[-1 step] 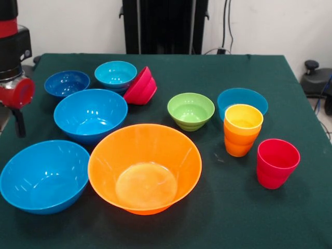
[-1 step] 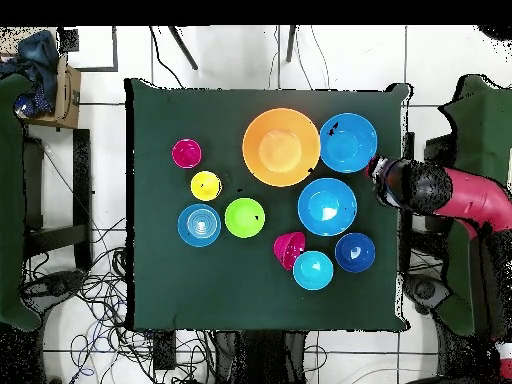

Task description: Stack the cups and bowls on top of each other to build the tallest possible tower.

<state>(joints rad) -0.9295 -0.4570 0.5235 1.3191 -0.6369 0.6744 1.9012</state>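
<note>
Green-covered counter (image 1: 290, 218) bearing 8 bowls and 3 cups, none yet built into a tower. In the front view, the very large orange bowl (image 1: 144, 167) stands upright at the near centre, touching a large blue bowl (image 1: 44, 175) on its left. A 2nd large blue bowl (image 1: 90, 114) sits just behind these 2. Farther back stand a small dark-blue bowl (image 1: 66, 83) and a small light-blue bowl (image 1: 115, 74); a red bowl (image 1: 140, 86) lies tipped on its side against the light-blue bowl. A small green bowl (image 1: 191, 110) stands upright near the centre. To its right, a blue bowl (image 1: 242, 99) sits just behind a yellow cup (image 1: 243, 120) that is nested in an orange cup (image 1: 237, 143). A red cup (image 1: 277, 162) stands upright alone, near the right of this pair and apart from it.

The red and black arm (image 1: 13, 62) hangs at the left edge of the front view, beside the dark-blue bowl; in the overhead view it reaches in over the counter's edge, near the 2 large blue bowls. The tool (image 1: 19, 122) shows only as a dark tip below the red housing, clear of every bowl; whether it is wide or narrow cannot be told, and it holds nothing visible.
</note>
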